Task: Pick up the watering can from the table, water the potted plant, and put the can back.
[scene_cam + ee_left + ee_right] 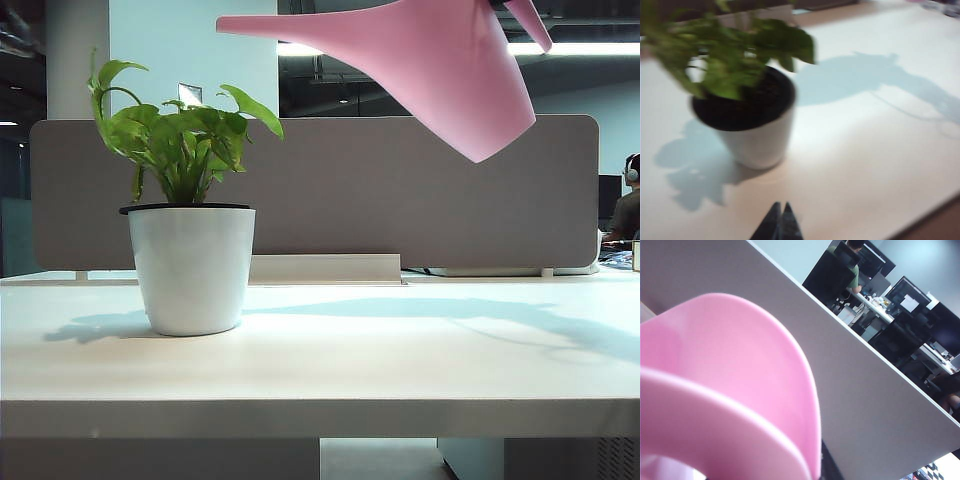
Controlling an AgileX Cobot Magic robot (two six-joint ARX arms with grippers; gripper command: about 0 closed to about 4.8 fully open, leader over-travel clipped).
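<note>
Watering can (440,70), tall, smooth and pink plastic, is seen raised in the air and tilted, above and to the right of the leafy green potted plant (190,240) in its round white pot; its slender spout is pointed toward the leaves. The plant is carried by the wide pale counter (400,350). The left tool (778,223) is seen closed near the pot. The right tool itself is barely visible; pink plastic fills the left part of its wrist view.

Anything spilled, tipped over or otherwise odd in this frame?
Nothing stands out. The potted plant stands upright on the table, no spill visible. The watering can hangs tilted above, spout toward the plant. Left gripper closed near the pot; the right gripper is barely seen.
</note>
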